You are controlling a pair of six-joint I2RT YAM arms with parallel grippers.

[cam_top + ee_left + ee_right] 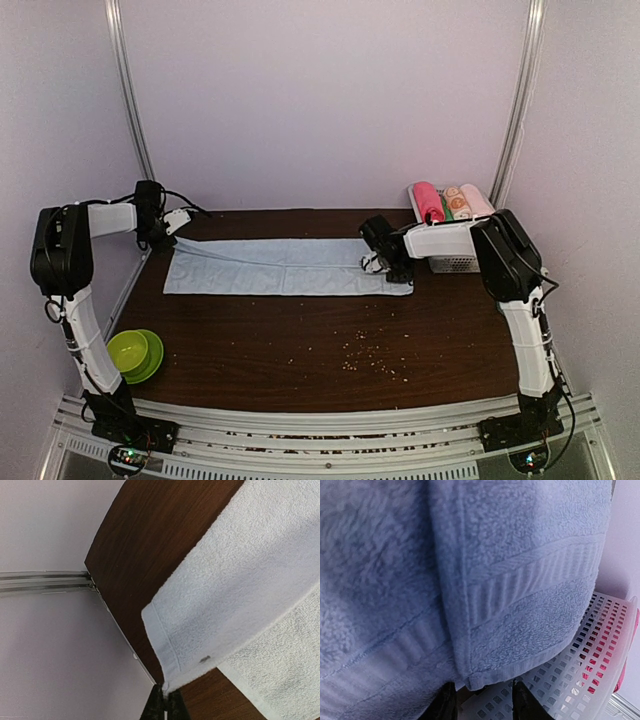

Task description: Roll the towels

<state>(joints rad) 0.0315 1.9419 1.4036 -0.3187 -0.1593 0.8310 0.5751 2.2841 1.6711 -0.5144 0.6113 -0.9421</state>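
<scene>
A pale light blue towel (285, 267) lies spread flat across the back of the dark wooden table (300, 350). My left gripper (165, 236) is shut on the towel's far left corner. In the left wrist view the towel (240, 580) rises off the wood to the pinched jaws of the left gripper (165, 694). My right gripper (376, 262) is at the towel's right end. In the right wrist view the towel (470, 570) has a folded corner hanging between the parted jaws of the right gripper (482, 702), which are open. A magenta-pink towel roll (428, 200) lies in the basket.
A white perforated basket (452, 262) stands at the back right behind the right gripper, holding other small rolls; its wall (570, 680) shows close by the fingers. A green bowl (133, 352) sits at the front left. Crumbs (365, 355) are scattered on the wood.
</scene>
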